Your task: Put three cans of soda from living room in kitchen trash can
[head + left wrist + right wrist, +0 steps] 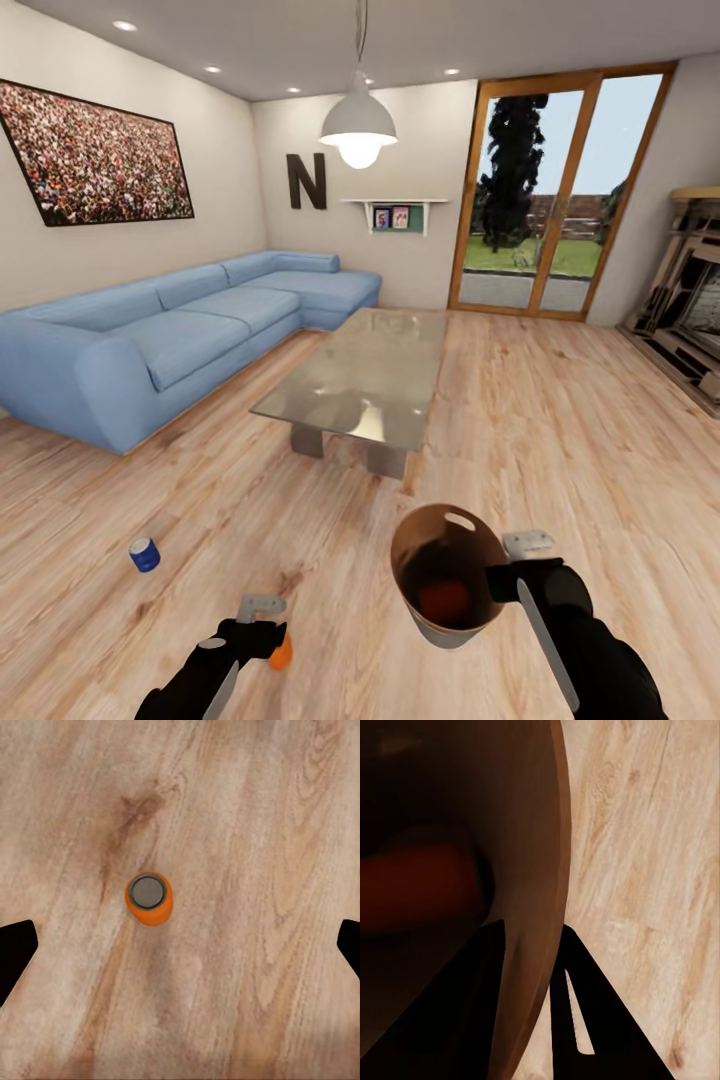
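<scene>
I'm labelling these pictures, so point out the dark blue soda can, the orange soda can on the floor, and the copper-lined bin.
Dark blue soda can (144,554), head view, its side.
Orange soda can on the floor (148,891), left wrist view, its grey top.
Pale grey bin with copper-brown inside (425,545), head view, its inner wall.

Orange can (149,898), blue can (144,554), perhaps copper-brown bin interior (440,560).

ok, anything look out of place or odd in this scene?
Yes. Two soda cans sit on the plank floor, not the glass table: an orange can upright under the open left pincer, a blue can apart, also upright. The right pincer clamps the trash can by its rim, carrying another orange can.
</scene>
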Robot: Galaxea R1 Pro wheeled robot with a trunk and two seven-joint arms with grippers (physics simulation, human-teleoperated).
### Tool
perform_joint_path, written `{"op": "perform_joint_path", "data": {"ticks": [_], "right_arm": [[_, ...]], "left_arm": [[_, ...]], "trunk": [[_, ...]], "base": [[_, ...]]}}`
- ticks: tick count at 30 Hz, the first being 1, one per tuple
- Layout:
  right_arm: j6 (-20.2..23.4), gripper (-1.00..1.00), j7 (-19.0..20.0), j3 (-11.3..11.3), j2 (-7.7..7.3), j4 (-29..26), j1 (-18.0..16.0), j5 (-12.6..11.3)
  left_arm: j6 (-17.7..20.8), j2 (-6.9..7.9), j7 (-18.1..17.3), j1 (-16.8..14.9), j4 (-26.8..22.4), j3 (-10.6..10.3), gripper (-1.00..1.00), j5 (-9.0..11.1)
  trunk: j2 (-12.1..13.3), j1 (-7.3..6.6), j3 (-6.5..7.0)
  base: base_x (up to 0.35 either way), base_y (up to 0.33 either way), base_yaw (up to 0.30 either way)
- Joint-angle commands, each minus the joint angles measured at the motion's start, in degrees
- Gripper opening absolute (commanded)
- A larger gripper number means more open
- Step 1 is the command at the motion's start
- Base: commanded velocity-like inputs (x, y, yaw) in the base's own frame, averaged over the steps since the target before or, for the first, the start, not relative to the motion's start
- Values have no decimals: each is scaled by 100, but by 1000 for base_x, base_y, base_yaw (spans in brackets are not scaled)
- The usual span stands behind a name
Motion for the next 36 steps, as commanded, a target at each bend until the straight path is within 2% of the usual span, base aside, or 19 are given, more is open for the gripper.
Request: {"op": "perform_joint_path", "data": {"ticks": [1, 18, 36], "right_arm": [[0, -100, 6, -1, 0, -11, -1, -5], [0, -100, 6, -4, 0, -27, -1, 3], [0, -100, 7, -4, 0, -29, -1, 2]], "left_arm": [[-3, 0, 3, 0, -1, -2, 100, -1], [-3, -8, 9, 0, -2, -15, 100, -9], [-4, -9, 9, 0, -10, -26, 100, -10]], "trunk": [[0, 0, 0], [0, 0, -5], [0, 0, -162]], "base": [[87, 83, 0], [115, 86, 0], [1, 1, 0]]}}
